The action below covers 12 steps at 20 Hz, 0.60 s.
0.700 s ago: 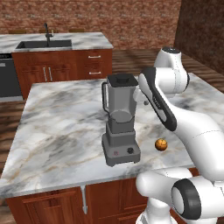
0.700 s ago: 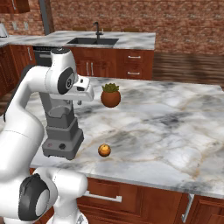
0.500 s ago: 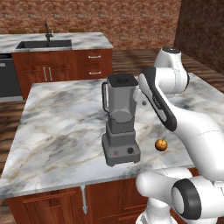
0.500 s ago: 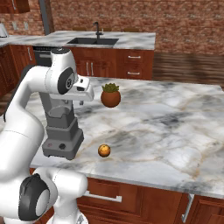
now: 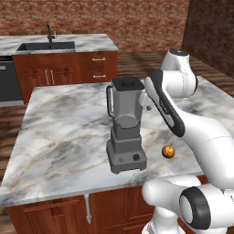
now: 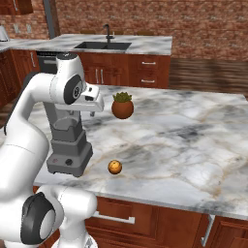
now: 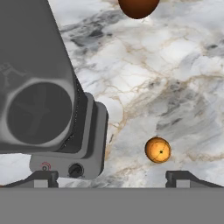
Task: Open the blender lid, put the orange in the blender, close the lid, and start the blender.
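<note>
Nothing of the task looks finished yet. The blender (image 5: 125, 130) stands on the marble island (image 5: 59, 137) with its lid (image 5: 127, 84) seated square on top of the jar, and the orange (image 5: 168, 151) lies on the stone just beside the base, on the robot's right of it and apart from it. So all four steps are left as I read it: lift the lid off, drop the fruit in, put the lid back, turn the knob (image 7: 75, 169).

The gripper (image 7: 112, 177) hangs above the island next to the upper part of the jar. In the hand view its two fingertips (image 7: 41, 178) stand wide apart at the bottom corners, with nothing between them; it holds nothing and touches nothing I can make out. That view looks down past the side of the jar at the base, the knob with its red mark, and the orange (image 7: 158, 150) to the right of the base.

A small potted plant (image 6: 122, 105) sits farther back on the island (no part of the job), well apart from the orange
</note>
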### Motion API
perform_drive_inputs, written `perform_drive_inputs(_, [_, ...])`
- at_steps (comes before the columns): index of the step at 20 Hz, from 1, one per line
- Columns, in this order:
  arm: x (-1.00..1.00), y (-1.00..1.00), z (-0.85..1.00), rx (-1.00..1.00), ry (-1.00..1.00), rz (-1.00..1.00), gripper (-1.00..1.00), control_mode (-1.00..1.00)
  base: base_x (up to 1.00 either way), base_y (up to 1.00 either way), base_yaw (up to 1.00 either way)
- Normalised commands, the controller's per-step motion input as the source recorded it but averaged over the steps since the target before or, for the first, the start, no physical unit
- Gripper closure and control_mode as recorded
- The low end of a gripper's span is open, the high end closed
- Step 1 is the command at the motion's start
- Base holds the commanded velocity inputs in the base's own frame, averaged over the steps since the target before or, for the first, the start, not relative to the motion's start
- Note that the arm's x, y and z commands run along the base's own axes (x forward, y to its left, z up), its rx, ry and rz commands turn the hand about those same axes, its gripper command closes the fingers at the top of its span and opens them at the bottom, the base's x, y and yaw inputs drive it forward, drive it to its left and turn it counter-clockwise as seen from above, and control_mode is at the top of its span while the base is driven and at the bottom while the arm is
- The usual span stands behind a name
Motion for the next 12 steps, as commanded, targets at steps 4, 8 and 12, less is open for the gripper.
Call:
perform_drive_inputs(4, [0.00,0.00,0.00,0.00,0.00,0.00,-1.00,-1.00,0.00,0.00,0.00])
perform_drive_inputs(8, [0.00,0.00,0.00,0.00,0.00,0.00,-1.00,-1.00,0.00,0.00,0.00])
perform_drive_inputs(12, [0.05,0.00,0.00,0.00,0.02,-0.01,-1.00,-1.00,0.00,0.00,0.00])
